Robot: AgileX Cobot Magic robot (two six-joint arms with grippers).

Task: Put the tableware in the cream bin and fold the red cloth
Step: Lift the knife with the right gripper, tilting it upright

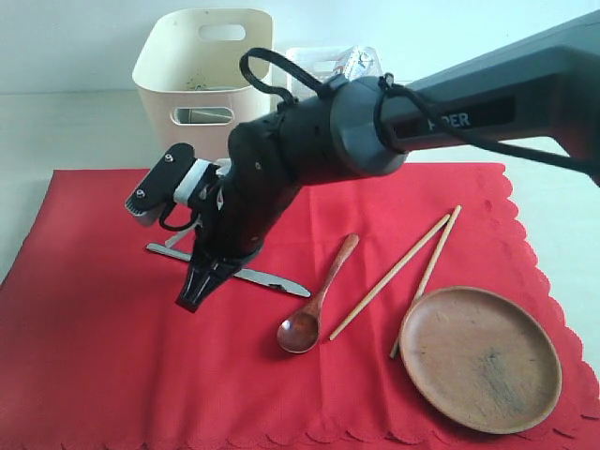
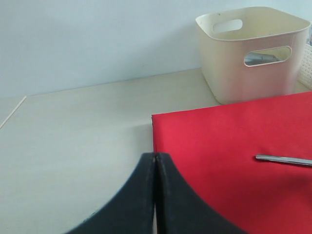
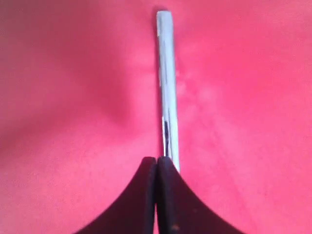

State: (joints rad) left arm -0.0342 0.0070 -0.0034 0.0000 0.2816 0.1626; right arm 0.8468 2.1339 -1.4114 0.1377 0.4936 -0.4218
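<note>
- red cloth (image 1: 112,375) lies flat on the pale table (image 2: 73,126); scalloped front and right edges, bare table off its left edge
- right gripper (image 3: 156,160): jaws pressed together, tip down at the silver knife (image 3: 165,87) — the knife runs just beside the seam, a grip on it cannot be told
- left gripper (image 2: 155,157): jaws together, held well above the table, pointing toward the cloth's left edge
- wooden spoon (image 1: 314,309), chopsticks (image 1: 403,272) and wooden plate (image 1: 480,359) lie on the cloth's right half
- cream bin (image 1: 206,70) stands behind the cloth's far edge — plain pale wall beyond
</note>
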